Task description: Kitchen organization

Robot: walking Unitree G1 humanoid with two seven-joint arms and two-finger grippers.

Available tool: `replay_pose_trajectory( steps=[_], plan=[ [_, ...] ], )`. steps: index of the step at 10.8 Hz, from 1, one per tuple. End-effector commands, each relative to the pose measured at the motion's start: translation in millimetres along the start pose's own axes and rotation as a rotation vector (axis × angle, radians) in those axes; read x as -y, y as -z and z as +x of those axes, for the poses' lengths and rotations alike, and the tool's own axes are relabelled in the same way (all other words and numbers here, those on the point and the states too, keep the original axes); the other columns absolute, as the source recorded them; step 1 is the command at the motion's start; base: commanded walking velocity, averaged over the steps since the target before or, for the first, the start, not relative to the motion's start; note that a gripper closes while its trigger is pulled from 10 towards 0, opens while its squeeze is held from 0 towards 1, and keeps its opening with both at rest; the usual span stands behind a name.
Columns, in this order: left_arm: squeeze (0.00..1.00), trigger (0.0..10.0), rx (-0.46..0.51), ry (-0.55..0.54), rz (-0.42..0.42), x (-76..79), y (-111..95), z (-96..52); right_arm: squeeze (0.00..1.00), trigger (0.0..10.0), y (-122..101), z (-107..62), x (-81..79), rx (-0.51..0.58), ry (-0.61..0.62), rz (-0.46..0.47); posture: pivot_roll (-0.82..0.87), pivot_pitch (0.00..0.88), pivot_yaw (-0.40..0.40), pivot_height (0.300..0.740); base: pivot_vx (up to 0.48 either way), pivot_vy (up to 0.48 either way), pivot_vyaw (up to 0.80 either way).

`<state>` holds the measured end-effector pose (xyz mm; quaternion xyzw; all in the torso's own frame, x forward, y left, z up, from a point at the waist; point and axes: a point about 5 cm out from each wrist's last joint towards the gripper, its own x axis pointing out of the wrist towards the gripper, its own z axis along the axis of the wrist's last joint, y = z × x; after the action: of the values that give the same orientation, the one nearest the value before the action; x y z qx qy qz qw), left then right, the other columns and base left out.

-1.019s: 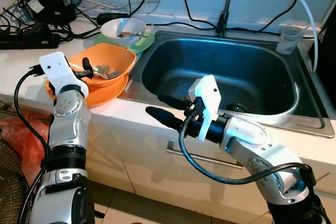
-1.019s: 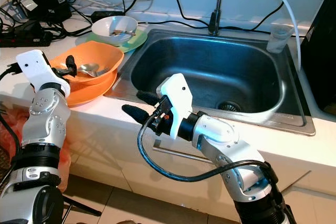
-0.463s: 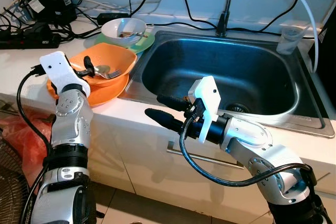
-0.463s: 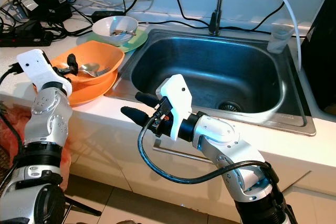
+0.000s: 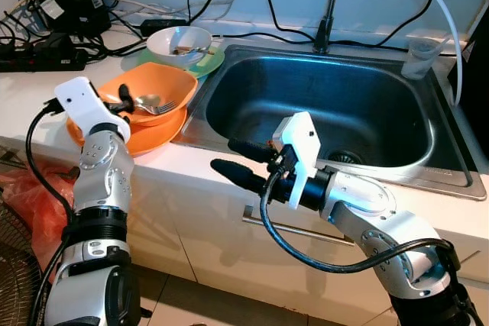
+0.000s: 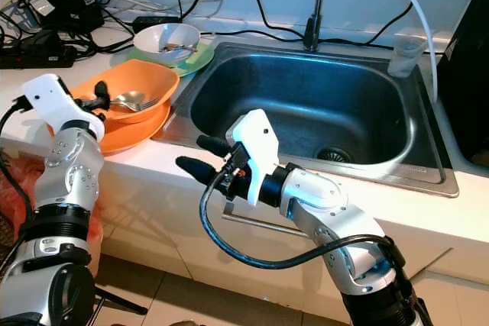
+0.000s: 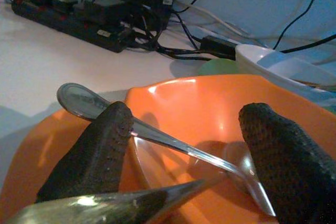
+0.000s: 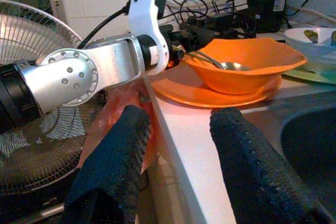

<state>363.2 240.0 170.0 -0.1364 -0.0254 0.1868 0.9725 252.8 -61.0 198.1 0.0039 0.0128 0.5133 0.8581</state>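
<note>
An orange bowl (image 5: 160, 82) rests on an orange plate (image 5: 153, 139) on the counter left of the sink (image 5: 321, 104). A spoon (image 5: 150, 101) and a fork (image 5: 166, 108) lie in the bowl. My left gripper (image 7: 185, 116) is open at the bowl's near rim, its fingers either side of the fork handle (image 7: 157, 137), which touches one finger. The spoon's handle (image 7: 105, 205) crosses below. My right gripper (image 5: 224, 153) hovers open and empty over the counter's front edge, pointing toward the bowl (image 8: 241, 64).
Behind the orange bowl, a white bowl (image 5: 179, 40) with scraps sits on a green plate (image 5: 210, 62). Power strips and cables (image 5: 46, 47) crowd the back left. A faucet (image 5: 328, 5), hose and plastic cup (image 5: 420, 55) stand behind the sink. A fan (image 8: 31, 40) and red bag (image 5: 27, 196) are at floor level.
Almost nothing differs. My left wrist has shifted very slightly at the bowl's rim, and the right gripper holds its place.
</note>
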Motion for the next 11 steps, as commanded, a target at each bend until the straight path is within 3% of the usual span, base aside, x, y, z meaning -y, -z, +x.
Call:
replay_pose_trajectory(
  steps=[1, 6, 11],
  plan=[
    [0.00, 0.0, -0.011, -0.023, -0.012, -3.9, 0, 2.2, 0.00, 10.0, -1, 0.7, -1.6, 0.006, -0.010, -0.014, -0.01, 0.000, 0.062, 0.740, 0.000, 0.000, 0.00],
    [0.00, 0.0, 0.011, -0.028, -0.016, -4.5, -5, 3.9, 0.00, 10.0, 0, 1.2, -1.1, 0.003, -0.006, -0.022, -0.01, 0.000, 0.063, 0.740, 0.000, 0.000, 0.00],
    [0.00, 0.0, 0.139, -0.003, 0.039, 4.7, -30, 2.9, 0.00, 10.0, -1, 2.5, 0.2, 0.008, 0.002, -0.032, -0.01, 0.000, 0.064, 0.740, 0.000, 0.000, 0.00]
  ],
)
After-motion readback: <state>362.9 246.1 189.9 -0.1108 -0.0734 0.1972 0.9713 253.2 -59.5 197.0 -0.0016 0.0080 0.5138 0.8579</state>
